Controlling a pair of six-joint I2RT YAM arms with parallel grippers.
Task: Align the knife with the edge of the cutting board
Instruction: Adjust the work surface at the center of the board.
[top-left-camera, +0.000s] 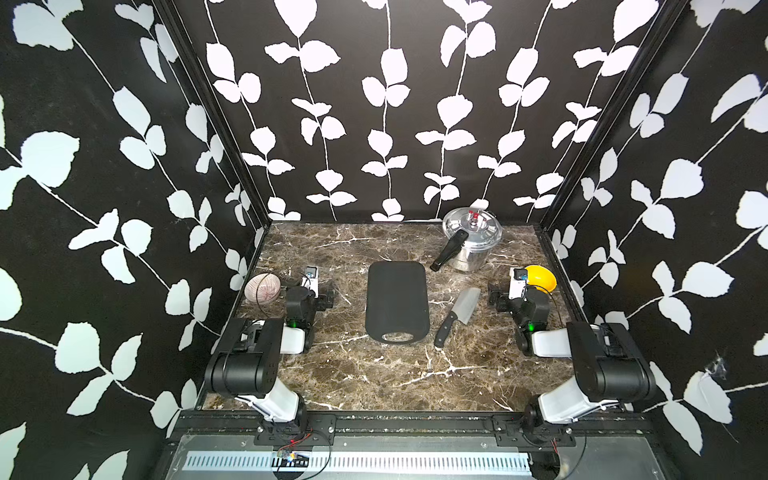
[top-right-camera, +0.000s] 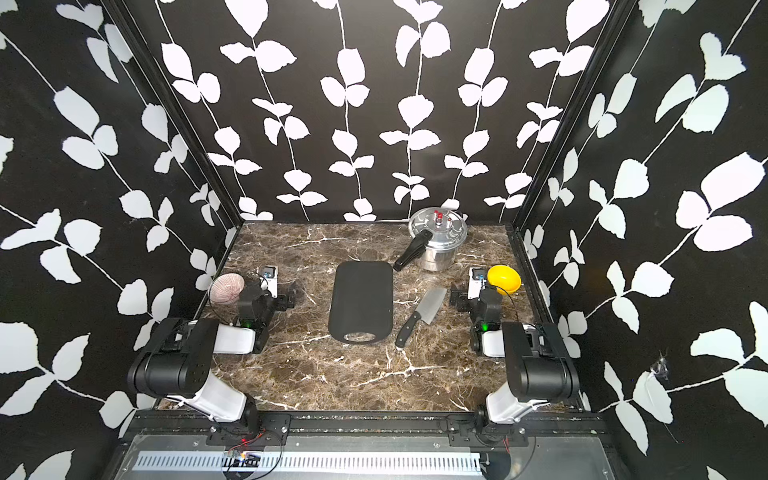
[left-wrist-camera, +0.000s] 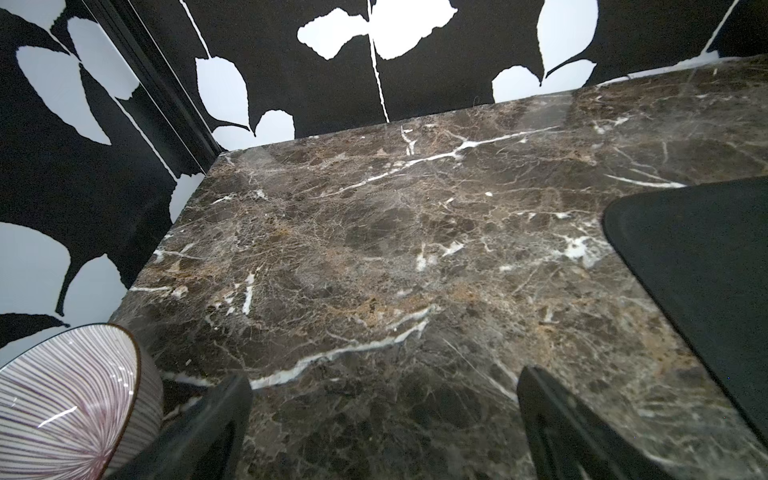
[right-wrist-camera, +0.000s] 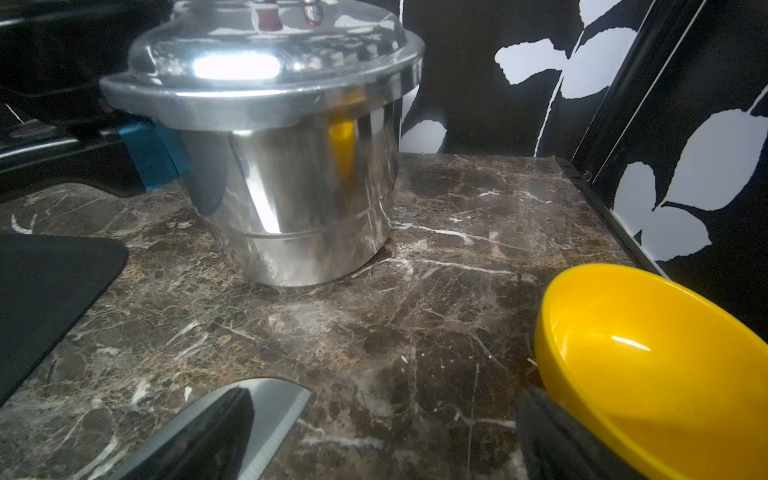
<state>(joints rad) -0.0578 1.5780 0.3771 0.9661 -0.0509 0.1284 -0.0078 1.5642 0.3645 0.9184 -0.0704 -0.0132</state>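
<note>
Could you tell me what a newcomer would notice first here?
The black walls with white leaves strike first. Then come the shiny steel pot at the far side of the table and the yellow bowl by the right arm. Mid-table, the knife lies aslant beside the cutting board, apart from it.

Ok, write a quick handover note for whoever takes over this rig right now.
Left pincer: open, empty, beside the striped bowl.
Right pincer: open, empty, near the yellow bowl.
Knife: on the marble right of the cutting board, apart from it, slanted, handle toward the arm bases.
Done: nothing yet.
Left: grasp the knife and lay it along the board's edge.
</note>
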